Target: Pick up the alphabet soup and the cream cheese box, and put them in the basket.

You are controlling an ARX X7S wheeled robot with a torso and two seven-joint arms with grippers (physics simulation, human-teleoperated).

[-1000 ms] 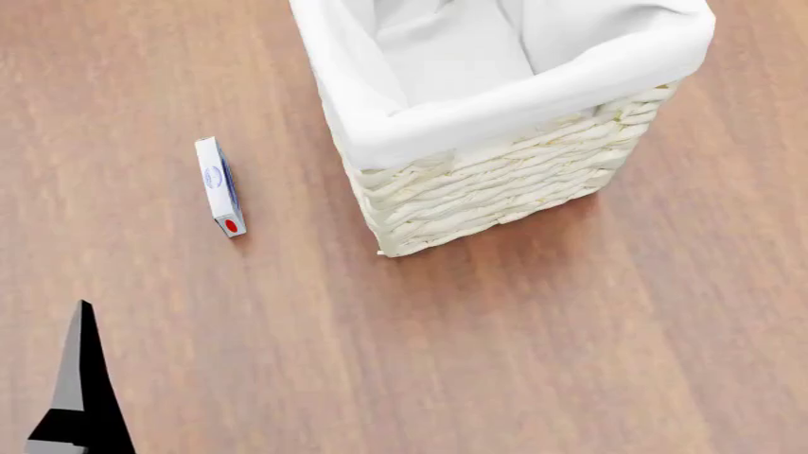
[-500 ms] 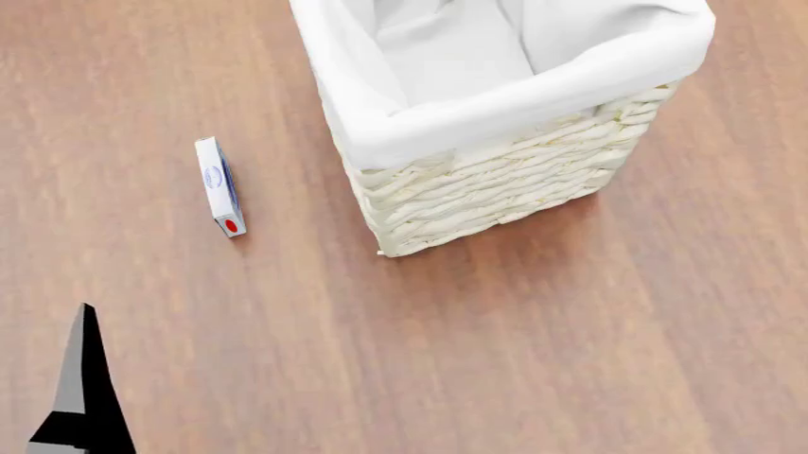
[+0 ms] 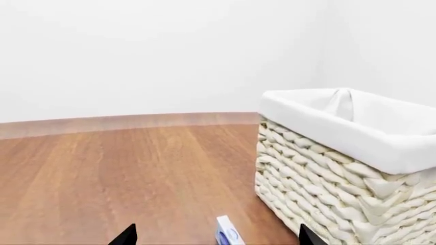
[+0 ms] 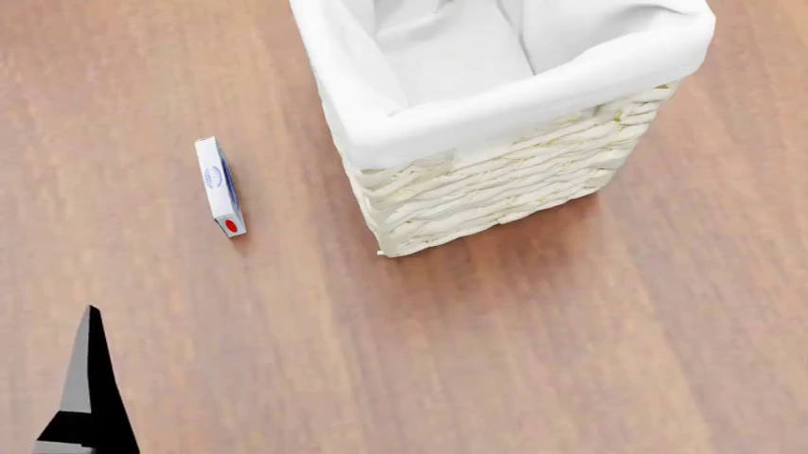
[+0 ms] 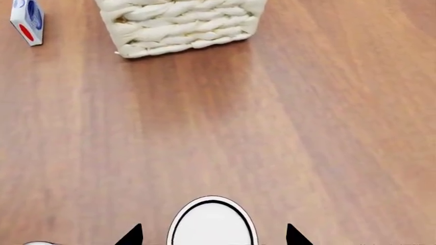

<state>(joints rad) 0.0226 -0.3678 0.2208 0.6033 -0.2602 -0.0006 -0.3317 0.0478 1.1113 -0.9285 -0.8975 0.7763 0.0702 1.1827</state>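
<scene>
The cream cheese box (image 4: 219, 186) stands on its thin edge on the wood floor, left of the basket (image 4: 505, 189). My left gripper (image 3: 216, 239) is open, and the box (image 3: 228, 235) lies just ahead between its fingertips. One dark left finger (image 4: 89, 378) shows at the head view's lower left. My right gripper (image 5: 212, 237) is out of the head view. It is open, and ahead between its jaws is a can with a white round top (image 5: 212, 222), which I take for the alphabet soup; its label is hidden. The basket (image 5: 177, 25) and the box (image 5: 27, 20) lie ahead of it.
Wood floor (image 4: 505, 359) surrounds the basket on all sides in view. A white wall (image 3: 156, 56) stands behind the floor in the left wrist view. Only folded white cloth (image 4: 455, 47) shows inside the basket.
My left finger has slid slightly down and right in the head view. The box and the basket have not moved.
</scene>
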